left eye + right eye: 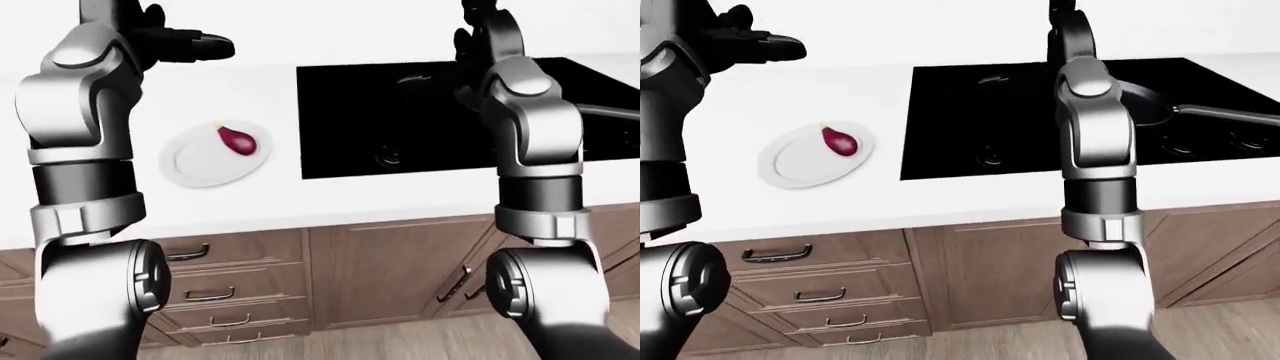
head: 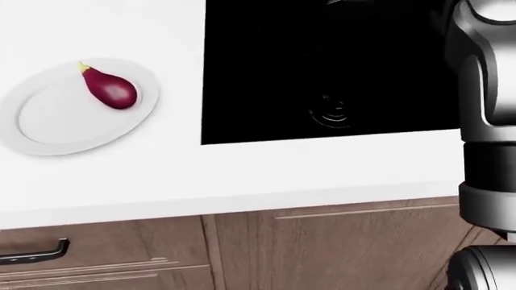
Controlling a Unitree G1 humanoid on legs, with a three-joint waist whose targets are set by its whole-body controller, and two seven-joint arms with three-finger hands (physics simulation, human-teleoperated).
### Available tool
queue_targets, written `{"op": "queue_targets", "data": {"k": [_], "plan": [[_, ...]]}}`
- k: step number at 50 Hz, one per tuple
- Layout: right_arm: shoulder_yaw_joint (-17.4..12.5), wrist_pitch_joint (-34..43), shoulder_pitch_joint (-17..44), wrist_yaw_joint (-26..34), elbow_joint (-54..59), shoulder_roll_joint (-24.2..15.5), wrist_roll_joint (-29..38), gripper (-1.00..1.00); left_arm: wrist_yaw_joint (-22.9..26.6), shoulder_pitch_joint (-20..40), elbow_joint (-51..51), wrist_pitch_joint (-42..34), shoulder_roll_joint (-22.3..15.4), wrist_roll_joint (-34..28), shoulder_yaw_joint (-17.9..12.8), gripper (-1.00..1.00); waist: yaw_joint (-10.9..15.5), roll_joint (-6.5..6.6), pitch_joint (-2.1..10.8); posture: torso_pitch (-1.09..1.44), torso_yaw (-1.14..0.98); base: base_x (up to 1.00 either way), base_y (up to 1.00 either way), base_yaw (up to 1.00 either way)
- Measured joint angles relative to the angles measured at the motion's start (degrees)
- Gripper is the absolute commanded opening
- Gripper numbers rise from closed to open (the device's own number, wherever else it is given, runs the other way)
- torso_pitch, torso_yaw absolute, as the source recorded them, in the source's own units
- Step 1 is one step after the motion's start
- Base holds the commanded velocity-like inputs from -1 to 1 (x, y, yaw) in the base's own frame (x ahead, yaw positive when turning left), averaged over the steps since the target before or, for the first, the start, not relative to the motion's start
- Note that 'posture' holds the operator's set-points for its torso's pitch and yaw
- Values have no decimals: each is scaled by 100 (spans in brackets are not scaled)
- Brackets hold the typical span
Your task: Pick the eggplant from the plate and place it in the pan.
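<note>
Both arms are hanging raised, my left hand [image 1: 185,46] spreading its fingers well apart from the eggplant [image 2: 109,89] lying on the plate [image 2: 48,130], right hand [image 1: 478,34] unreadable, pan [image 1: 1145,105] far right.

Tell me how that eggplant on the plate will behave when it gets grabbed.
The eggplant looks smooth and glossy, so fingers may slip on it. Its rounded, egg-like body will probably roll on the shallow plate if nudged. It lies near the plate's upper right rim, so a push could send it onto the counter.
</note>
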State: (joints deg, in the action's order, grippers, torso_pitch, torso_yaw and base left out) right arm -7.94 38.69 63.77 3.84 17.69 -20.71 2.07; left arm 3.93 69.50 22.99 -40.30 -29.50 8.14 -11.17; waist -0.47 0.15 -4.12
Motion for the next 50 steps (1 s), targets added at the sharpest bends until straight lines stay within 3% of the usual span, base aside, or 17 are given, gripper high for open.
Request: {"op": "queue_targets", "data": {"k": [5, 9, 12, 15, 19, 22, 25, 26, 30, 33, 37, 39, 41, 46, 49, 50], "plan": [[30, -117, -65, 20, -74, -4, 16, 100, -3, -78, 20, 28, 5, 8, 1, 100, 66, 19, 75, 0, 0, 17, 0, 0], [17, -103, 45, 35, -169, 1, 25, 100, -13, 46, -22, 70, -77, -30, -60, 100, 106, -48, 135, 0, 0, 21, 0, 0], [23, -155, 68, 36, -159, -9, 32, 100, -19, 124, -41, 112, -86, -44, -65, 100, 108, -100, 138, 0, 0, 20, 0, 0], [-23, -150, 17, 24, -97, -39, 48, 100, -2, 112, -31, 138, -24, -33, -10, 100, 46, 10, 136, 0, 0, 20, 0, 0], [-81, -44, -101, 1, -90, -40, 67, 100, 48, 41, -3, 97, 52, 14, 77, 100, 9, -9, 84, 0, 0, 23, 0, 0], [-56, -83, -120, -3, -110, -21, 66, 100, 35, -8, -21, 15, 33, 32, 27, 100, 3, 133, 42, 0, 0, 27, 0, 0], [-15, -135, -98, 11, -156, 4, 65, 100, 3, 25, 22, 38, -1, 18, -5, 100, -15, 438, 72, 0, 0, 30, 0, 0], [3, -152, -113, 18, -181, 47, 62, 100, -9, 7, -8, 56, -24, 13, -27, 100, 28, 363, 48, 0, 0, 35, 0, 0], [104, -149, -153, 89, -38, 97, 16, 100, -54, -12, 25, 3, -42, -12, -64, 100, 76, 312, 74, 0, 0, 36, 0, 0], [45, -114, -117, 58, -77, 84, 22, 100, -50, 60, 11, 54, -46, -13, -43, 100, 87, 146, 93, 0, 0, 37, 0, 0], [40, -150, -19, 43, -163, 50, 37, 100, -47, 19, -51, 95, -38, -10, -53, 100, 170, -136, 112, 0, 0, 37, 0, 0], [39, -186, -28, 36, -211, 48, 48, 100, -45, 53, -20, 71, -39, -11, -41, 100, 190, -379, 149, 0, 0, 48, 0, 0], [15, -218, -86, 24, -193, 37, 71, 100, -37, 38, -13, 49, 18, -5, -1, 100, 101, -298, 78, 0, 0, 52, 0, 0], [-92, -169, -26, -49, -63, -5, 86, 100, 24, 141, -37, 39, 15, 26, 40, 100, 60, -276, 11, 0, 0, 11, 0, 0], [-77, -170, -19, -92, -62, -24, 80, 100, 27, 169, -35, 58, 18, 11, 54, 100, 27, -79, -80, 0, 0, -11, 0, 0], [-53, -163, -35, -94, -52, -16, 81, 100, 36, 161, 5, 49, 14, 7, 61, 100, 48, 62, -22, 0, 0, -80, 0, 0]]}}
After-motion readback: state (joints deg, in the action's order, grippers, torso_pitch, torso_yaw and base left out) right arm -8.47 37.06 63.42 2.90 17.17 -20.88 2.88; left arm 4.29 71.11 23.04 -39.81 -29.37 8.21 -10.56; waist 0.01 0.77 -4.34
